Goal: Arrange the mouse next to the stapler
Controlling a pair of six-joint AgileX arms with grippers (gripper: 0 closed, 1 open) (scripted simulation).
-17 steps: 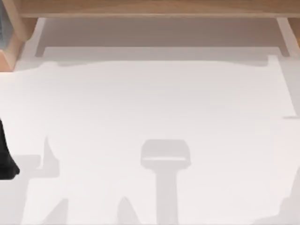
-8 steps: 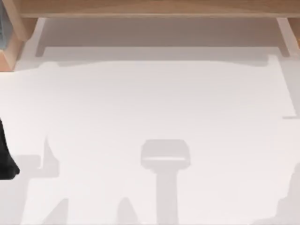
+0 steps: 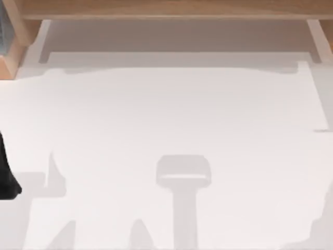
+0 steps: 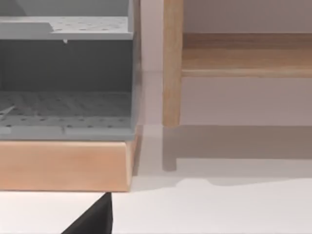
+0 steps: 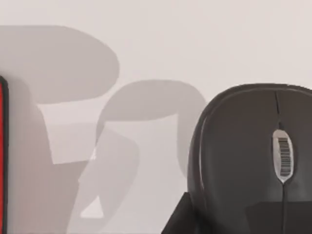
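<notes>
You are making no visible progress: very little has shifted in 1 second. The mouse (image 5: 253,156) is sitting on the table (image 3: 166,114), apart from a red edge (image 5: 2,146), likely the stapler. Your left arm (image 3: 6,177) is idling at the table's left edge. I cannot tell whether either gripper is open or closed.

No text, label, brand name, number or sign can be read anywhere in these views. The nearest thing to a marking is the ridged scroll wheel (image 5: 282,157) on the black mouse (image 5: 248,156) in the right wrist view: its fine dark and light stripes resemble a barcode, but they carry no characters. The red-and-black object (image 5: 2,156) at about nine o'clock from the mouse in that view bears no lettering. The grey perforated shelf unit (image 4: 66,73) and its wooden frame (image 4: 172,63) in the left wrist view are likewise unmarked.
</notes>
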